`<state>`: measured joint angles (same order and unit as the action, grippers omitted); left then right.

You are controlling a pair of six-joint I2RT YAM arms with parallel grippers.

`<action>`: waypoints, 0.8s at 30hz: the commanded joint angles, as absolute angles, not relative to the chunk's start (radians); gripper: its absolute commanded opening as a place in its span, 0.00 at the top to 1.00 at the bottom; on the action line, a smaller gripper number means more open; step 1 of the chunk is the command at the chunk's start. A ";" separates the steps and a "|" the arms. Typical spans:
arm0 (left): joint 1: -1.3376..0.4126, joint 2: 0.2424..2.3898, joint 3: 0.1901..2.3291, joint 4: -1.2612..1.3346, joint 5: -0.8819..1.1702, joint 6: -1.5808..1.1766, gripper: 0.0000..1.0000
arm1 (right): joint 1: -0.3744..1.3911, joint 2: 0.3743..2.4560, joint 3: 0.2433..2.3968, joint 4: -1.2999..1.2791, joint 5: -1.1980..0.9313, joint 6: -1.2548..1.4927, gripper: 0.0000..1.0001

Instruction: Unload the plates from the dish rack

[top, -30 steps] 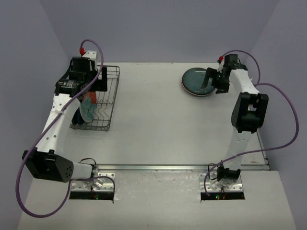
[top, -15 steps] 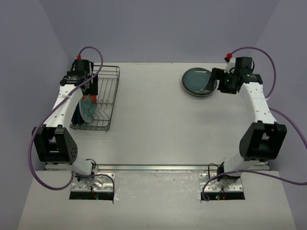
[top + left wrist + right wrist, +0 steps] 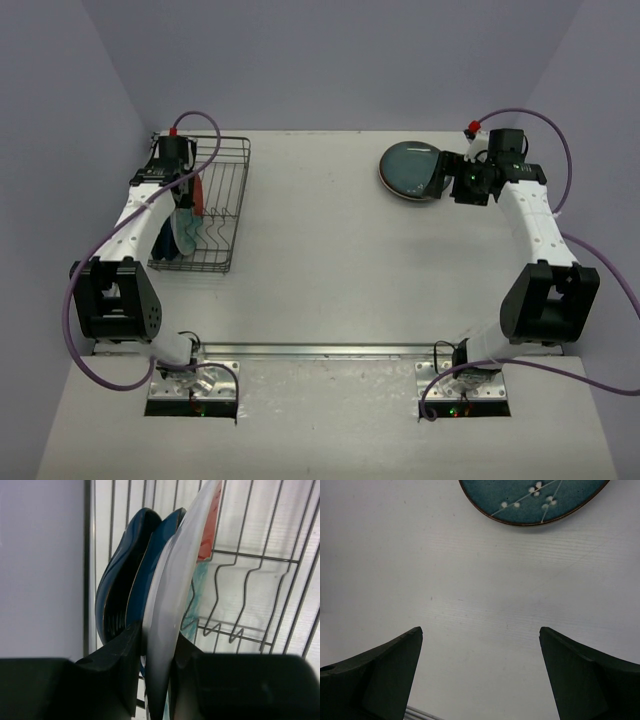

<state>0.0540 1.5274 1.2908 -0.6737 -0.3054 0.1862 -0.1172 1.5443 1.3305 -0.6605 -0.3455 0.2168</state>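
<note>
Now | step: lift red floral plate [image 3: 172, 595] out of the dish rack [image 3: 89, 540], drawing straight up, no scraping the blue plates [image 3: 125, 580] leaning against it | left gripper [image 3: 157, 647]: pinching its rim, inside rack's near-left part | right gripper [image 3: 480, 645]: spread, far right of rack, teal plate [image 3: 530, 500] just ahead

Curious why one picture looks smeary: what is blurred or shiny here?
Left wrist view: the red plate sits so near the lens that its pale back blurs, with a soft sheen; the dish rack wires behind look sharper. Right wrist view: even light, teal plate crisp. Top view: a bright glare streak on the teal plate.
</note>
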 commanded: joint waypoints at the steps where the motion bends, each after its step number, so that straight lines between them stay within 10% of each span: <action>1: 0.052 1.475 1.284 -0.648 -0.235 0.167 0.87 | -0.115 1.499 1.335 -0.627 -0.371 0.229 0.01; 8: 0.052 1.436 1.361 -0.679 -0.245 0.183 0.93 | -0.114 1.506 1.345 -0.630 -0.383 0.239 0.01; 15: 0.052 1.433 1.397 -0.702 -0.251 0.193 0.70 | -0.114 1.506 1.341 -0.632 -0.391 0.243 0.01; 24: 0.049 1.425 1.408 -0.711 -0.252 0.193 0.69 | -0.114 1.511 1.335 -0.629 -0.395 0.242 0.01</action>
<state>0.0536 1.4571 1.3681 -0.7366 -0.2650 0.2010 -0.1169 1.5433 1.3300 -0.6590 -0.3763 0.2359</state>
